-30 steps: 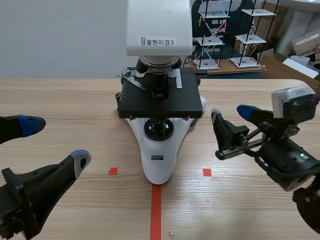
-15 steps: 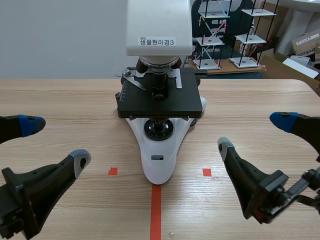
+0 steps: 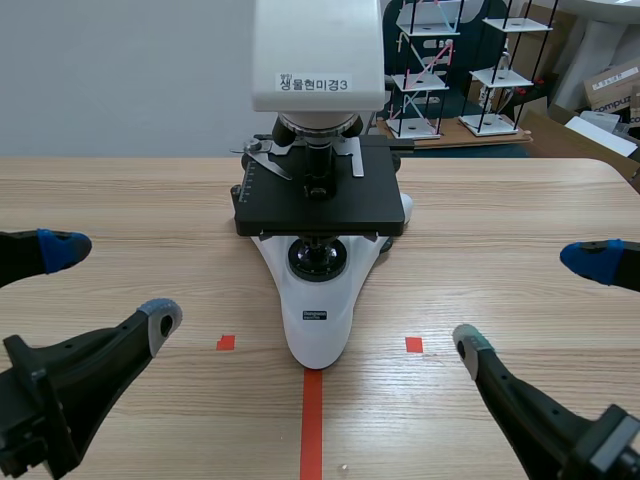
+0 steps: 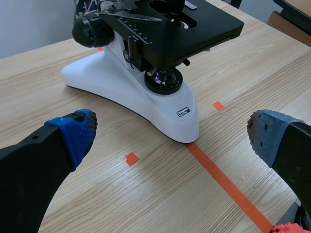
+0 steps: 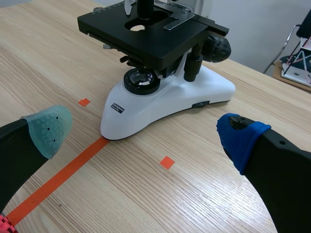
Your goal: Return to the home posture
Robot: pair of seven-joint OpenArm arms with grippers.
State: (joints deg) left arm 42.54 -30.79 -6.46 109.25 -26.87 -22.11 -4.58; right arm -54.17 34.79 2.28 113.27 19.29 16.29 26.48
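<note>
Two grippers at the near edge: left gripper (image 3: 110, 285) near left, right gripper (image 3: 530, 302) near right, each with fingers spread wide, holding nothing, low over the wooden table (image 3: 120, 200). One microscope (image 3: 318, 200), with white base and black stage, stands mid-table between them, untouched. Far right, beyond the table: two white shelf stands (image 3: 470, 70) and one cardboard box (image 3: 612, 85).

Bench (image 3: 120, 200): light wood-grain top spanning the full width, marked with an orange-red tape line and two small squares.
Wall (image 3: 120, 80): plain pale grey, behind the bench's far edge.
Shelf racks (image 3: 425, 70): black frames with small white shelves, standing on a wooden board (image 3: 455, 135) beyond the far right corner.
Cardboard box (image 3: 612, 85): far right, partly cut off.
</note>
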